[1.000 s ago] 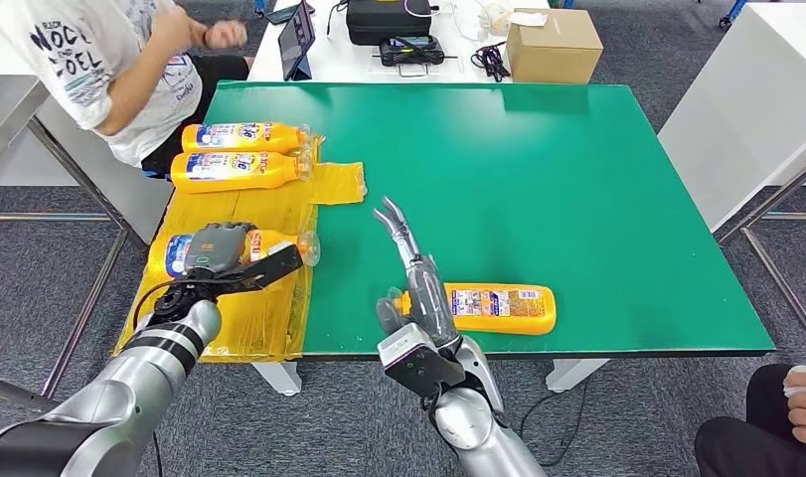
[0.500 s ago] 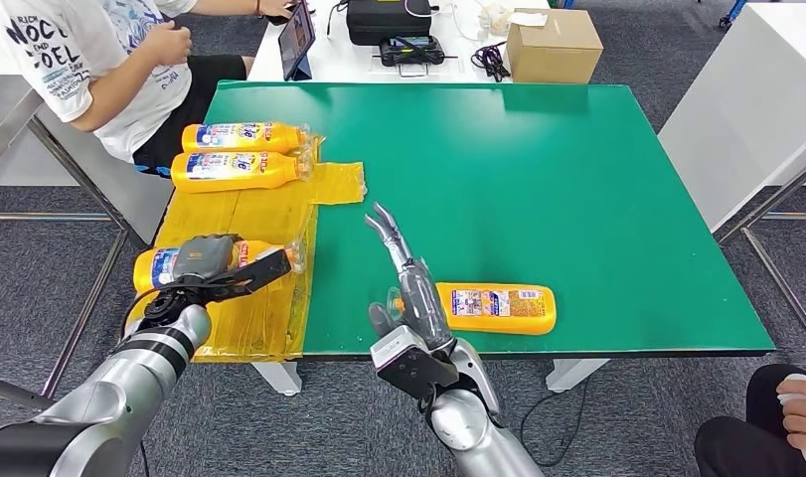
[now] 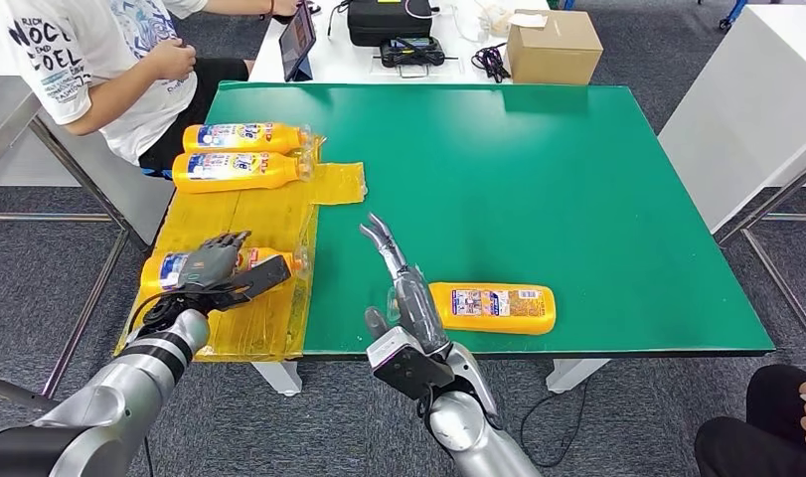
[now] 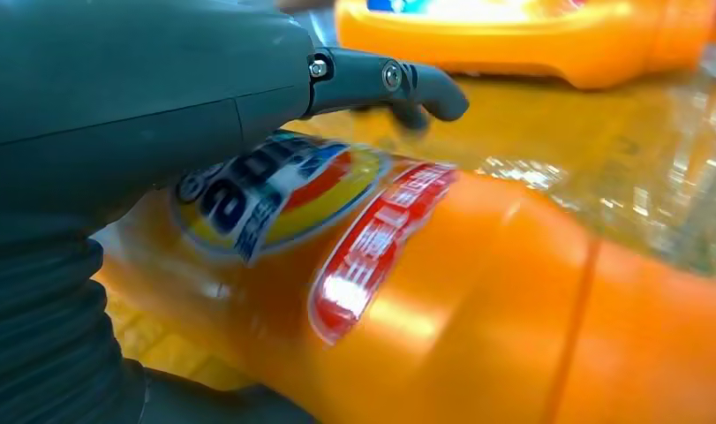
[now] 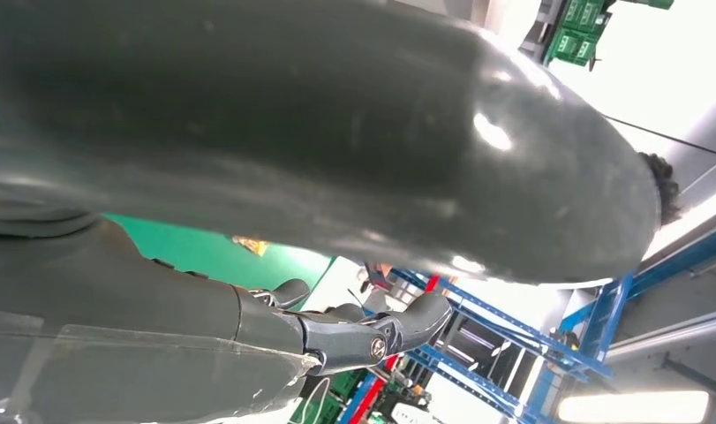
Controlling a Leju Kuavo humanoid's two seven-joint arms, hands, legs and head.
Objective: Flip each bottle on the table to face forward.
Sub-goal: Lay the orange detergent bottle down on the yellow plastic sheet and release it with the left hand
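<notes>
At lower left of the head view our left hand [image 3: 218, 266] lies over an orange bottle [image 3: 269, 263] on the yellow sheet [image 3: 269, 214], fingers opened and extended. Our right hand [image 3: 399, 283], lower centre, holds nothing, fingers extended and apart, beside another bottle [image 3: 493, 307] on the green table [image 3: 538, 169]. Two more bottles [image 3: 241, 154] lie upper left.

Silver arms, dark grey robot hand [image 3: 218, 266], visible screws.
</notes>
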